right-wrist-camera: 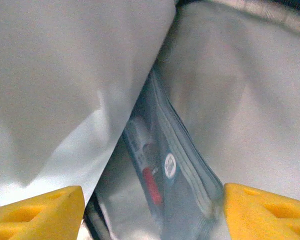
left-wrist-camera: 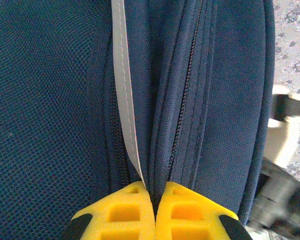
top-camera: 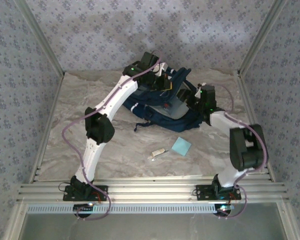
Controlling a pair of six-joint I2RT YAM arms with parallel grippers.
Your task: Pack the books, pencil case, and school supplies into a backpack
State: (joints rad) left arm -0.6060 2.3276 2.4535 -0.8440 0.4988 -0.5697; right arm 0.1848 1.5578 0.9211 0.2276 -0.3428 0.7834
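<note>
The navy backpack (top-camera: 157, 117) lies at the back middle of the table. My left gripper (left-wrist-camera: 154, 192) is shut on a fold of its fabric beside the zip and a white stripe (left-wrist-camera: 122, 75); from above it sits at the bag's top edge (top-camera: 162, 84). My right gripper (right-wrist-camera: 154, 190) is open inside the bag, among pale lining (right-wrist-camera: 65, 75). The grey pencil case (right-wrist-camera: 177, 210), with red and dark marks, lies loose between its yellow fingers (right-wrist-camera: 40, 212), touching neither. The light-blue pad (top-camera: 181, 146) and white stick (top-camera: 158, 153) lie on the table in front. The books are out of view.
The marble table (top-camera: 85, 105) is closed in by patterned walls on three sides. A metal rail (top-camera: 150, 190) with both arm bases runs along the near edge. A dark strap (top-camera: 140, 125) trails from the bag's front left.
</note>
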